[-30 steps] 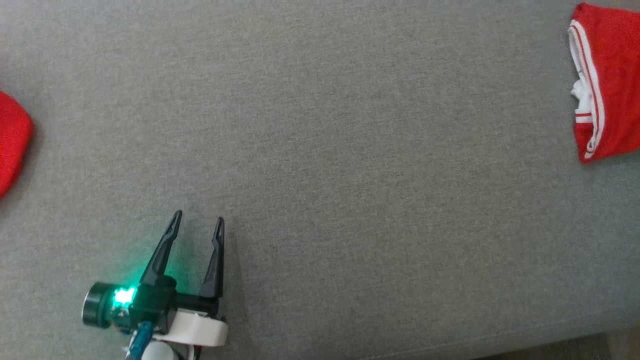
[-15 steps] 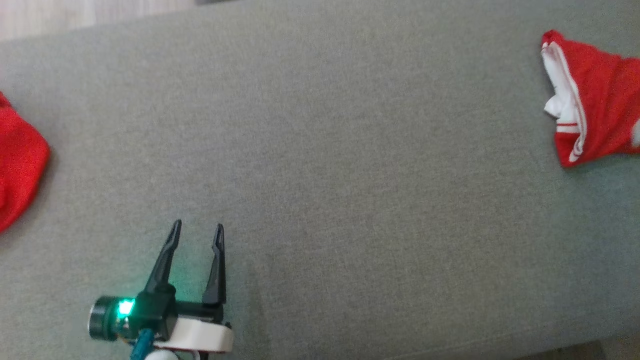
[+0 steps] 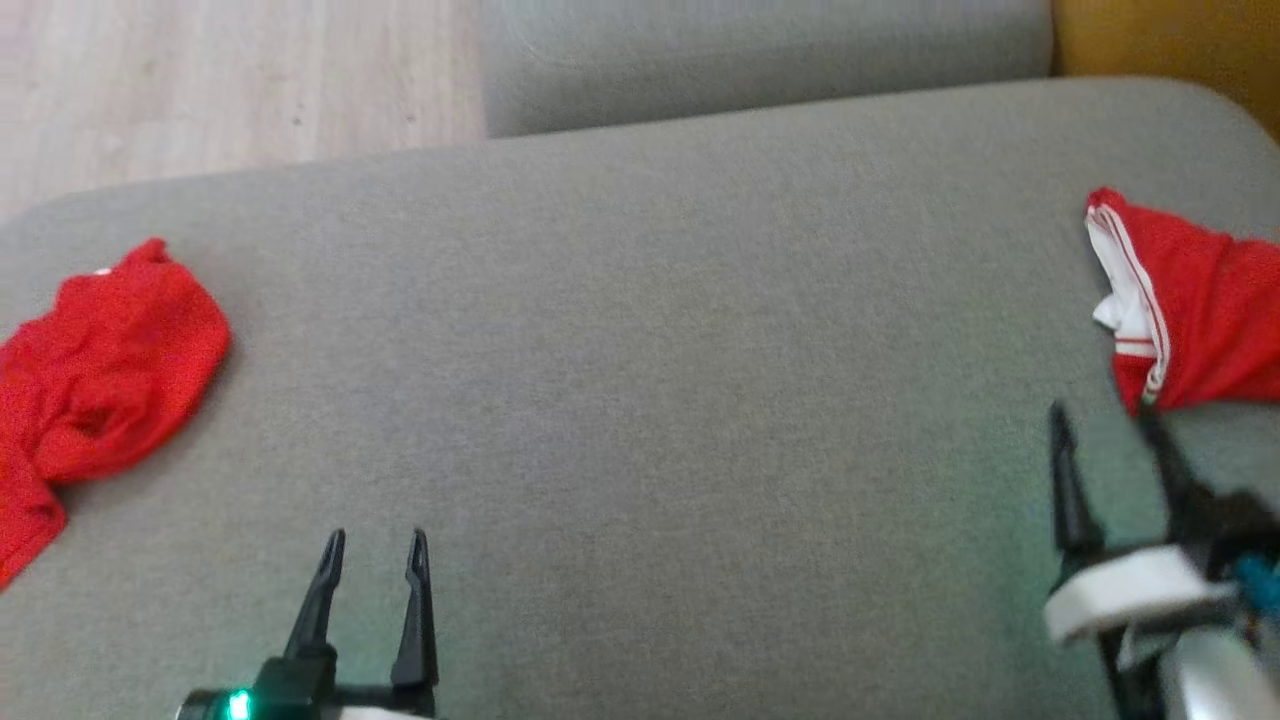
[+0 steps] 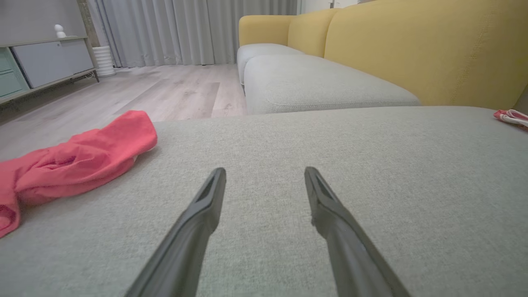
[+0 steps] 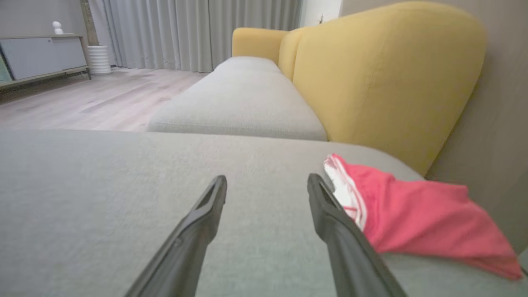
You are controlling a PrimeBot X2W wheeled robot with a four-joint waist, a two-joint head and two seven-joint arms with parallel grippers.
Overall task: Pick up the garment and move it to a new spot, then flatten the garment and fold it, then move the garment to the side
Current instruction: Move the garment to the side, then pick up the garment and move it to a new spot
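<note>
Head cam has tilted up since the earlier frame, so the whole picture has shifted. My right gripper has come into the head view at lower right, and its jaws have gone from shut to wide apart, holding nothing. My left gripper is sitting low on the left, also spread wide and empty.

The folded red garment is lying at the right end of the grey seat cushion, partly cut off by the frame edge. Its long axis is running sideways across the cushion. The white-trimmed end is pointing toward the cushion's middle. In the right wrist view the garment is tapering to a point away from the trim. It is red with a white band carrying thin red stripes, flat but a bit rumpled, lying near the yellow backrest.

In that view my right gripper is hovering just beside the trimmed end. One finger is overlapping it in the picture. I cannot tell if it is touching.

My left gripper is pointing across bare cushion. A crumpled red garment is lying well apart at the cushion's left end, next to the wood floor.
</note>
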